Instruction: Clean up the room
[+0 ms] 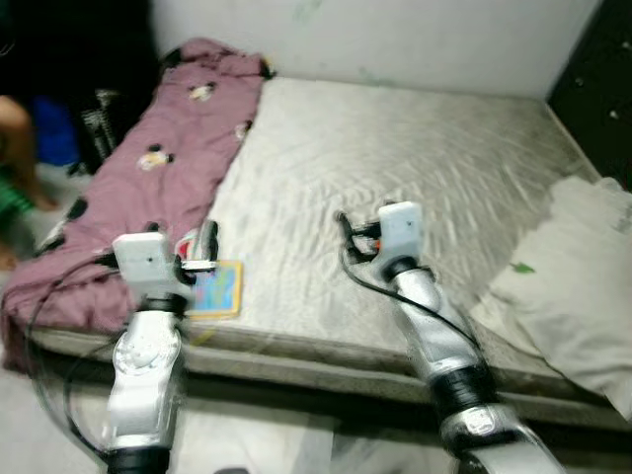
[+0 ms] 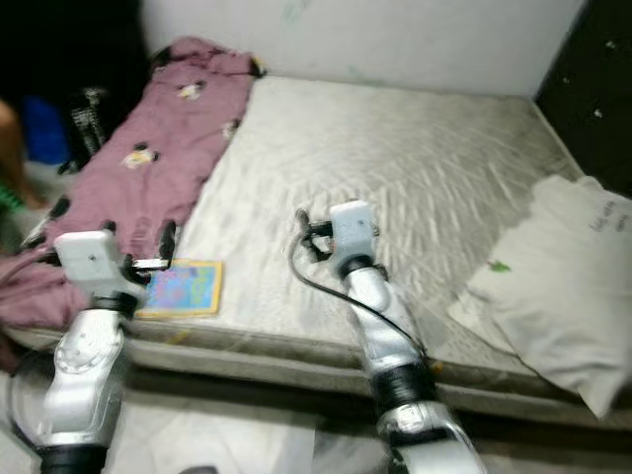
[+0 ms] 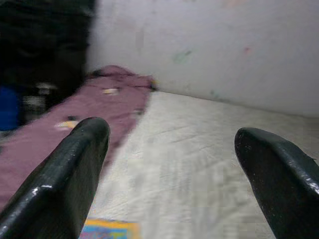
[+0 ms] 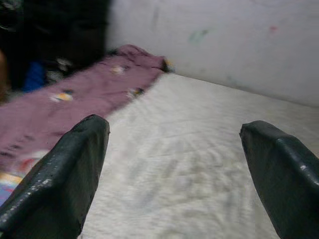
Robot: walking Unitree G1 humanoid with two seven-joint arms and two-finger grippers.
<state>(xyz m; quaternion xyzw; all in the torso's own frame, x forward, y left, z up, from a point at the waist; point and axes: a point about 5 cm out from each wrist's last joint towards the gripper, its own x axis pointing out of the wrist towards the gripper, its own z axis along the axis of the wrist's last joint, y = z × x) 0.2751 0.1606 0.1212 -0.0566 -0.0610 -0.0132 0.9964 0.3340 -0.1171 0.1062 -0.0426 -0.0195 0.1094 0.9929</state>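
Left wrist view shows the left gripper point(image 3: 169, 164) with its two black fingers point(image 3: 65, 184) spread wide and holding nothing, poised above the near edge of the mattress point(image 1: 415, 168). One colourful book point(image 1: 215, 289) lies flat on the mattress just beneath and slightly ahead of this gripper point(image 1: 202, 249), close to the bed's front edge; the fingertips do not touch it. To that gripper's left and stretching away ahead of it lies one purple blanket point(image 1: 163, 158) with small printed figures, bunched along the left side of the bed up to the white wall point(image 1: 395, 39). Left of the blanket, at the picture's edge, part of a person point(image 1: 15, 148) shows beside dark clutter. Further right, the right gripper point(image 1: 348, 240) hovers over bare mattress, and the right wrist view shows its two fingers point(image 4: 60, 184) likewise spread wide apart and empty. Well to the right of that gripper, one white pillow point(image 1: 573, 286) rests at the mattress's right edge, with a small green mark on it. Beyond the pillow stands a dark piece of furniture point(image 1: 597, 89).
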